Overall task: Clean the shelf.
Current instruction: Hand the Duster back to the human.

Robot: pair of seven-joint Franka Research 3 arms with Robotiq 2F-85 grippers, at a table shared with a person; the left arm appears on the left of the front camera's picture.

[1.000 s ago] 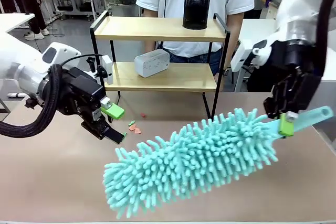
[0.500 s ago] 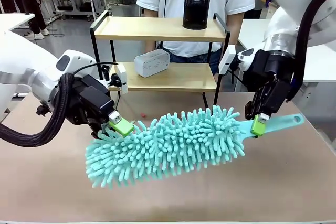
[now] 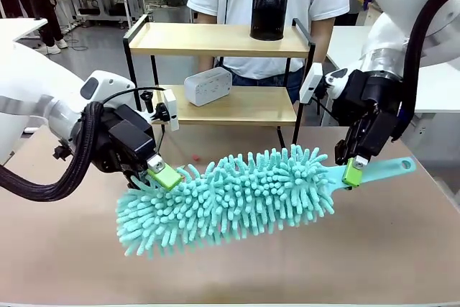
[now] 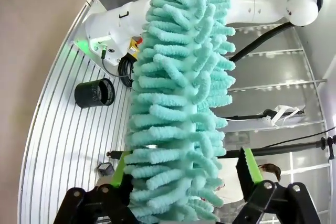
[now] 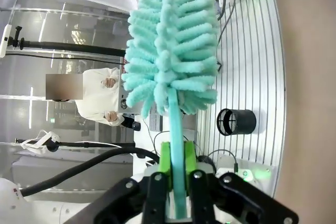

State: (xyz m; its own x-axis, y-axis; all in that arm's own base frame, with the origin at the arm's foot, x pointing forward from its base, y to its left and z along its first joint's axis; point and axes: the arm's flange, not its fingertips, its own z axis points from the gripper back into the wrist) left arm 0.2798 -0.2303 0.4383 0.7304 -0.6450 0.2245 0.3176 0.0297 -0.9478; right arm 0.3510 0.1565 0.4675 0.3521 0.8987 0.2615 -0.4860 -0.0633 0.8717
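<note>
The duster (image 3: 230, 199) has been swung leftward, before the shelf (image 3: 219, 77); its handle is clamped by the right gripper (image 3: 353, 170), its tip straddled by the unclenched left gripper (image 3: 159, 175). No shelf board has been wiped yet.

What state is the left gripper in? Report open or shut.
Open. In the left wrist view the left gripper has its green pads spread on either side of the duster head, not clamped. The right gripper grips the handle.

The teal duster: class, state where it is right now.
In the front view the teal duster hangs over the brown table, in front of the shelf. The right gripper holds its handle, and the left gripper's fingers straddle its fluffy tip.
</note>
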